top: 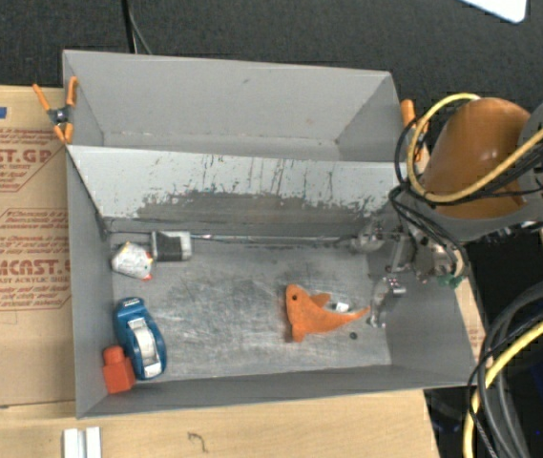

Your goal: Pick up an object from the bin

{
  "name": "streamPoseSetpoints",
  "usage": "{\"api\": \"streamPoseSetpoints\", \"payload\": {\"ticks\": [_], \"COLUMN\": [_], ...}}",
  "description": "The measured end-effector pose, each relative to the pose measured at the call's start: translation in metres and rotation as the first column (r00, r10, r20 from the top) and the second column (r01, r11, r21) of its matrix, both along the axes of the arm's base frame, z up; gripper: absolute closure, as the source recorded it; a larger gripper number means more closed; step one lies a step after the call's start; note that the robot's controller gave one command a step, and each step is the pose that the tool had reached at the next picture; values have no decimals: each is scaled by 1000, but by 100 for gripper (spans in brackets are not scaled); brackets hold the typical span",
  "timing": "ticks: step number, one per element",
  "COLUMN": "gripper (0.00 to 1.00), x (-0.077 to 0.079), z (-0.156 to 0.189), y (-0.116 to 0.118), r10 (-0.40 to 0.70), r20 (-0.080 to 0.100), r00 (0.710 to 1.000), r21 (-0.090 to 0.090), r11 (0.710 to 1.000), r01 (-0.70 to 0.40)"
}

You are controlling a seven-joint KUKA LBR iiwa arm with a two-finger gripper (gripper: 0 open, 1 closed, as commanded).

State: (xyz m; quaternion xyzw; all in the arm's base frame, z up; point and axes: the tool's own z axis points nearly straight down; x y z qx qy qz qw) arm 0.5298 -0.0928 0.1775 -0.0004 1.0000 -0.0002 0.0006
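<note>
Grey sheet-metal bin (252, 160), sloped walls, scratched floor. At its right rim, robot arm (471, 156) under a rounded orange cover, looped with yellow and black cables. Low over the floor's right end, metal gripper (383, 308); how far open, and whether anything is held, cannot tell. Just left of it, flat orange plastic dolphin-shaped toy (307, 318). Well apart at front left, blue-and-white tape dispenser (139, 337), touching small red-orange block (116, 370). Near back left, crumpled white packet (132, 260) beside small black-and-silver part (171, 246).
</note>
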Motion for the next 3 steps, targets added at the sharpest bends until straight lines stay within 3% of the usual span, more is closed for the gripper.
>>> {"api": "streamPoseSetpoints", "payload": {"ticks": [1, 2, 3], "gripper": [0, 0, 0], "x": [-23, -22, -10], "z": [-96, -73, -53], "y": [25, 26, -1], "r10": [61, 40, -153], "r20": [-10, -4, 0], "r00": [998, 999, 988], "r21": [3, 2, 1], "r11": [998, 999, 988], "r01": [-61, -40, 153]}}
